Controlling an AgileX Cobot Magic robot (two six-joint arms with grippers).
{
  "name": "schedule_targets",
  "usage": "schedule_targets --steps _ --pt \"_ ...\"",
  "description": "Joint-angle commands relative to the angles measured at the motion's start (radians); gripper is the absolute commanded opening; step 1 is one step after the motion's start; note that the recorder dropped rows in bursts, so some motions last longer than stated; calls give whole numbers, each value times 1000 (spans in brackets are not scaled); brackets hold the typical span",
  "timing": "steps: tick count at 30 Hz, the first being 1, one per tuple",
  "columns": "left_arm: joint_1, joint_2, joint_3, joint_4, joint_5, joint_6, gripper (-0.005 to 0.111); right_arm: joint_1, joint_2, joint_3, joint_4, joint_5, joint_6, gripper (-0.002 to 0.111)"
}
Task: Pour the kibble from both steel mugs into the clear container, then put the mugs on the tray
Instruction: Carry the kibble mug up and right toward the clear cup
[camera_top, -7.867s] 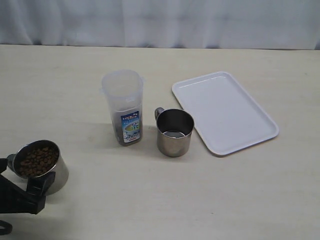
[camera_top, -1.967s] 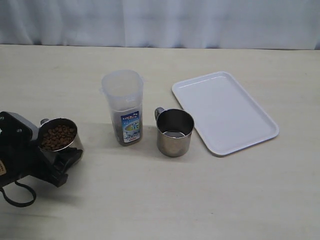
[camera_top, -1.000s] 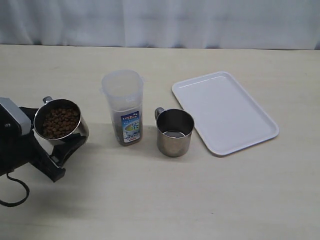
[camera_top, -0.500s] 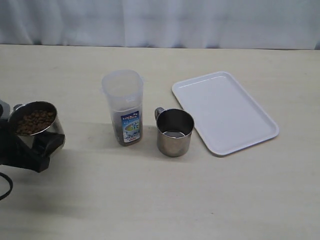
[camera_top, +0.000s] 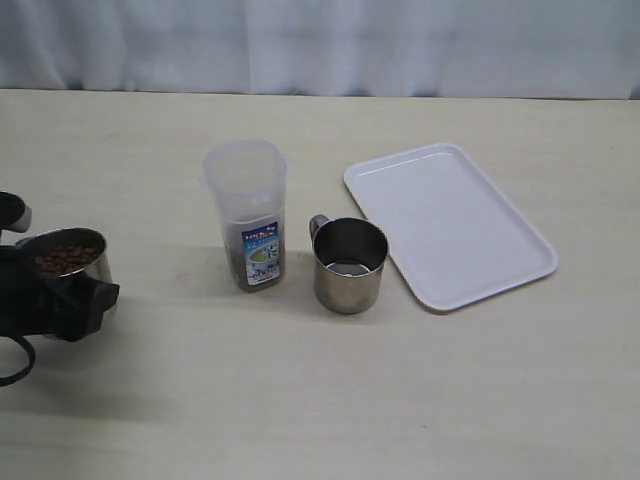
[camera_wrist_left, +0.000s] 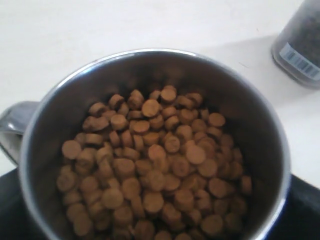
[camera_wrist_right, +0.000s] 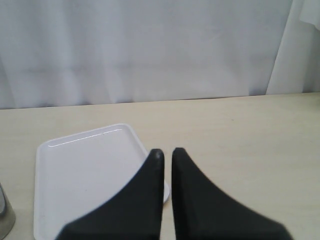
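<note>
Exterior view crops the left claw (camera_top: 62, 296) holding a mug (camera_top: 84, 272) of kibble (camera_top: 58, 261).

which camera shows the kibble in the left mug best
The left wrist view: it looks down into the mug, so the kibble fills the picture. The exterior view shows only a small brown patch at the far left. The right wrist view shows none, just the tray.
</note>
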Motion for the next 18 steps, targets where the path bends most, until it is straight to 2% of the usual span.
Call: schedule_targets --steps 1,10,18 --pt "-74 -12 -29 -10 37 -17 0 1 -3 3 -2 -1 -6 5" --pt "-98 -62 -40 -9 69 1 0 1 -3 3 -2 -1 -6 5" --pt "-201 -159 -145 -3 239 5 0 1 -3 3 -2 -1 -6 5"
